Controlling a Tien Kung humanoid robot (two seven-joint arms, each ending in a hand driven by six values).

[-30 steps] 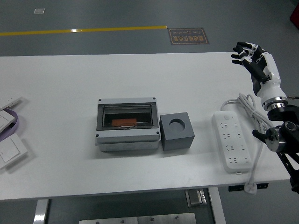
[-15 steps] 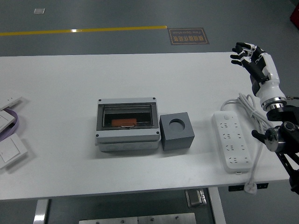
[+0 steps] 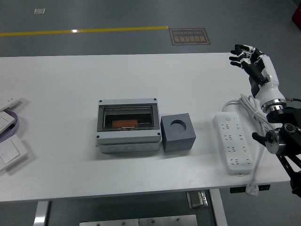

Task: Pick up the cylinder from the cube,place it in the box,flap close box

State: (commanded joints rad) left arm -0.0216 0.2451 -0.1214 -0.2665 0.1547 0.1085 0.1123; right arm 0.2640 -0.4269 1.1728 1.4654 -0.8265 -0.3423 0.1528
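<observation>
A grey box (image 3: 127, 126) stands at the table's middle with its clear flap shut. An orange cylinder (image 3: 124, 123) lies inside it, seen through the flap. A dark grey cube (image 3: 178, 132) with an empty round hole in its top stands against the box's right side. My right hand (image 3: 245, 56) is raised over the table's far right edge, well away from the cube and box, its fingers spread and holding nothing. The left arm is out of view.
A white power strip (image 3: 233, 147) with a coiled white cable (image 3: 249, 110) lies at the right, under my right arm. White switch plates (image 3: 9, 136) and a purple band lie at the left edge. A yellow line marks the floor beyond the table.
My right hand has drifted slightly left. The box, cylinder and cube have not moved.
</observation>
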